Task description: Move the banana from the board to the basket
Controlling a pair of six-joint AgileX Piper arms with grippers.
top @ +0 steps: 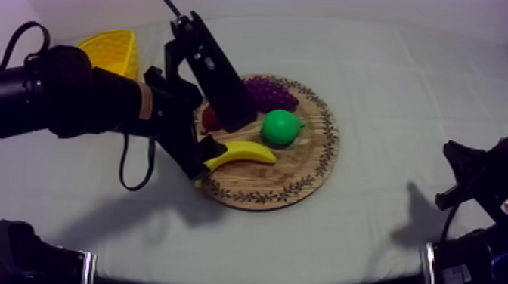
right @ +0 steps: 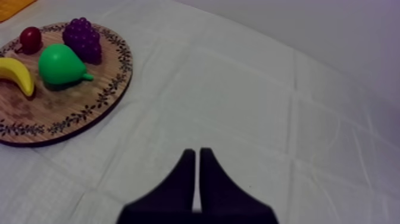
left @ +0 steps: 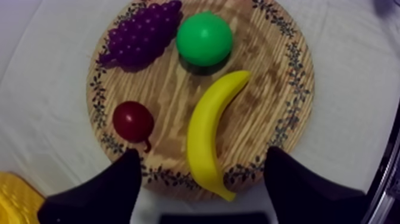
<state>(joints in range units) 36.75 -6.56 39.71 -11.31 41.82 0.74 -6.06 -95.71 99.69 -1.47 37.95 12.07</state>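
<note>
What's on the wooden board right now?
On the wooden board: banana, pear, grapes, small red fruit, none gripped. In the top view the left arm covers part of that fruit and the board's left rim.

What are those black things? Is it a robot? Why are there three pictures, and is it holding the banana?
Yes, it's a robot with two arms. Each arm ends in a gripper with two black fingers, like a pincer. One picture comes from a camera above the table. The other two come from little cameras riding on the arms, looking past the fingers.

On the cloth lies a round wooden board with toy fruit: a banana, a green pear, purple grapes and a small red fruit. A yellow basket sits on the left arm's side of the table.

The left gripper hangs over the banana with its fingers open, one on each side, so nothing is held yet. The right gripper is shut on nothing, over bare cloth away from the board.
</note>
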